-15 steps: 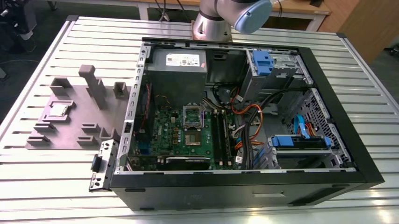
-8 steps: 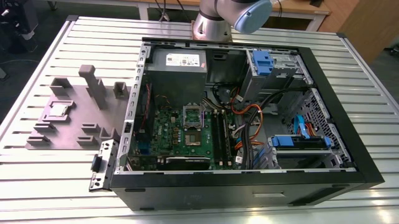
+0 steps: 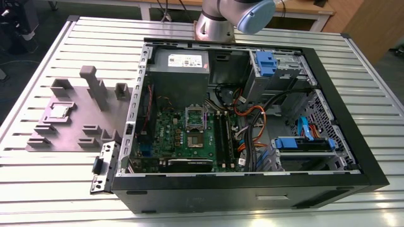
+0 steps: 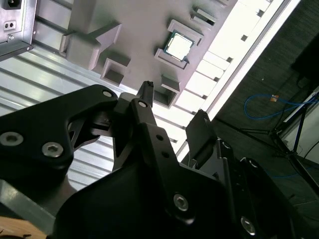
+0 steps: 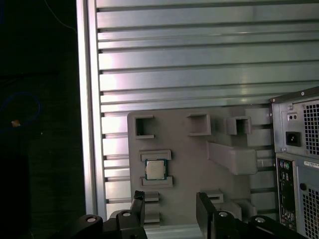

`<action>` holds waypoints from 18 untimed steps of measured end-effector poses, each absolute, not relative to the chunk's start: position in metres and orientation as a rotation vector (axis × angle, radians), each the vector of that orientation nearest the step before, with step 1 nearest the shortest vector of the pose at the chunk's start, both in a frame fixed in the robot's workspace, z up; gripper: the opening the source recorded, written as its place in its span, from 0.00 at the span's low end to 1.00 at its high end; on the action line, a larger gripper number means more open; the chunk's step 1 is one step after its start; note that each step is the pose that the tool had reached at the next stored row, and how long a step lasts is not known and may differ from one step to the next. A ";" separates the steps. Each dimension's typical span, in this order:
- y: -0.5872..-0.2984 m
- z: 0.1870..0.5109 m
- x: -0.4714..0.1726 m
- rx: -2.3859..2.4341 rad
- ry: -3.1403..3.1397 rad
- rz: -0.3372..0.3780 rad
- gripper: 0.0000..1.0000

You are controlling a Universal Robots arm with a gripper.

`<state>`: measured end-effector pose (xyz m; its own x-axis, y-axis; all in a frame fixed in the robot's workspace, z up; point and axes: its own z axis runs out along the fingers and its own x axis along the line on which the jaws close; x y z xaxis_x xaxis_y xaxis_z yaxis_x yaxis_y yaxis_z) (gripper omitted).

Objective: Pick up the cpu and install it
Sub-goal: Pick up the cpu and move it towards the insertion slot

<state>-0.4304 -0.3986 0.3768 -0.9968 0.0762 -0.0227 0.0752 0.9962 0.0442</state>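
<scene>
The cpu [image 3: 61, 111] is a small silver square chip lying flat in a recess of the grey-purple fixture plate [image 3: 69, 135], on the exterior view's left beside the open computer case [image 3: 252, 189]. Both wrist views look down on the cpu [image 5: 155, 169] [image 4: 178, 46] from well above. My gripper [image 5: 169, 205] [image 4: 172, 109] hangs high over the plate [image 5: 199, 164], open, with nothing between its black fingers [image 5: 137, 206]. The cpu sits well below the fingertips, not touched. The motherboard's socket [image 3: 194, 140] lies inside the case, its silver bracket [image 3: 194, 117] raised.
The case holds the power supply [image 3: 180, 64], drive bays with blue tabs [image 3: 265, 61] and loose cables [image 3: 252, 123]. Raised blocks [image 3: 92, 80] stand on the fixture plate. The slatted metal table [image 3: 57, 189] ends near the plate's side away from the case. The arm's base [image 3: 215, 26] stands behind the case.
</scene>
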 end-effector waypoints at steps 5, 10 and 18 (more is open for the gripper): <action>-0.399 0.375 -0.431 0.116 3.115 0.068 0.53; -0.399 0.369 -0.431 0.086 3.120 0.068 0.53; -0.400 0.355 -0.432 0.011 3.145 0.068 0.53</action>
<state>-0.4316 -0.3996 0.3548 -1.0000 0.0066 0.0040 0.0068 0.9990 0.0431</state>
